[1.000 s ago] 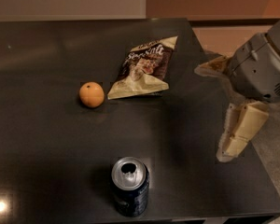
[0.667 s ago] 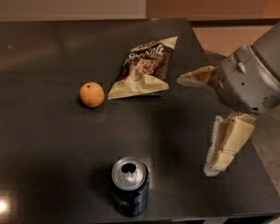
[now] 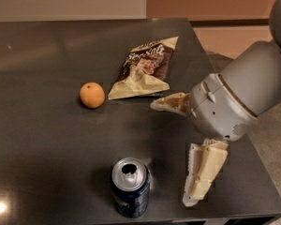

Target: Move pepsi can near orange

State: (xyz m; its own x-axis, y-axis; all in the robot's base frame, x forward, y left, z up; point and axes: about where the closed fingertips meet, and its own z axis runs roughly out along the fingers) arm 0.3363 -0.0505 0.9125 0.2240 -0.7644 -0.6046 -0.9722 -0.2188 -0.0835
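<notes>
The gripper [image 3: 170, 153] has moved since a second ago. It was over by the right edge of the table [image 3: 47, 139]. Now it has come left and down, closer to the pepsi can [image 3: 129, 186]. The can, the orange [image 3: 92, 95] and the snack bag [image 3: 143, 69] have not moved at all.

The big grey arm [image 3: 253, 88] comes in from the right side. Its round end hangs over the right part of the table. The gripper is spread wide and holds nothing. One of its pale fingers [image 3: 203, 172] points down toward the front edge of the table. The other finger sticks out to the left, just below the bottom corner of the snack bag. I cannot tell if any finger touches the table.

The pepsi can stands upright near the front edge of the table. It is dark blue with a shiny silver top, and the hole in the top is open. It is just to the left of the finger that points down, but they are apart.

The orange sits farther back and to the left, well apart from the can. The snack bag lies flat just to the right of the orange, near it but not touching. Between the can and the orange there is only bare dark table. A small bright spot of light shines on the table at the front left corner.
</notes>
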